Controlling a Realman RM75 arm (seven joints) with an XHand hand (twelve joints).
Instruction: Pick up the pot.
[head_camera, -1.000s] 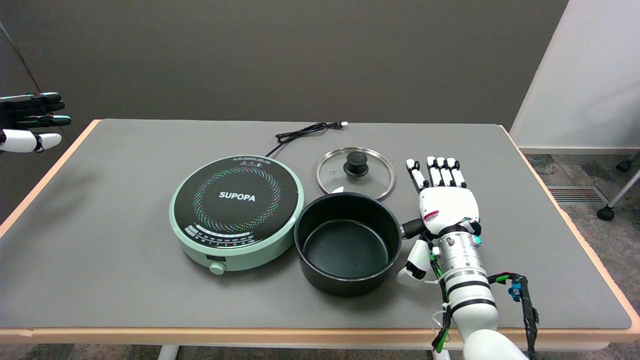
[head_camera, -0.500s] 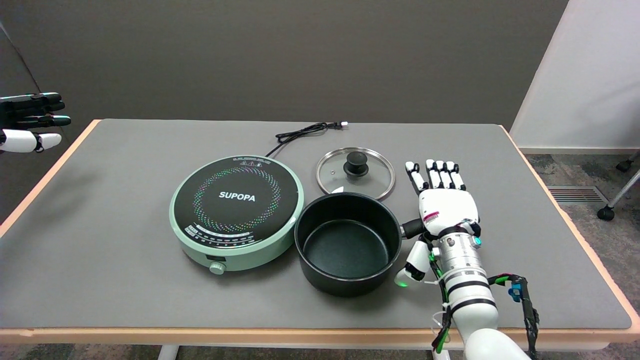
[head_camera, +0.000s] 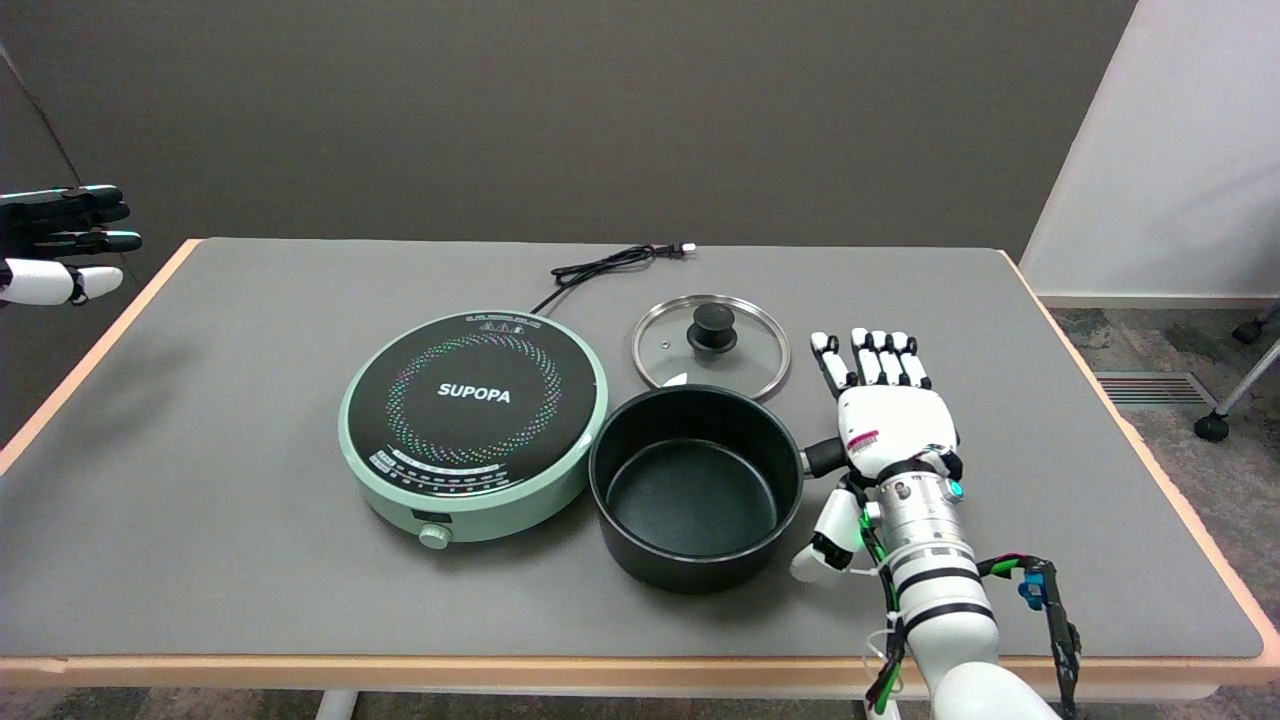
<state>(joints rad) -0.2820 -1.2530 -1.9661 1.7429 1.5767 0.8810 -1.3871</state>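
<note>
one right hand (head_camera: 893, 425) flat, fingers (head_camera: 882, 358) extended

1 pot (head_camera: 696, 487), 1 lid (head_camera: 711, 345), 1 cooker (head_camera: 473, 421)

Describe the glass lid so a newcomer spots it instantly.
Start at the round green cooker in the middle of the grey table. To its right stands an empty black pot; just behind it lies the lid. It alone is flat, clear and metal-rimmed, with a black knob.
</note>
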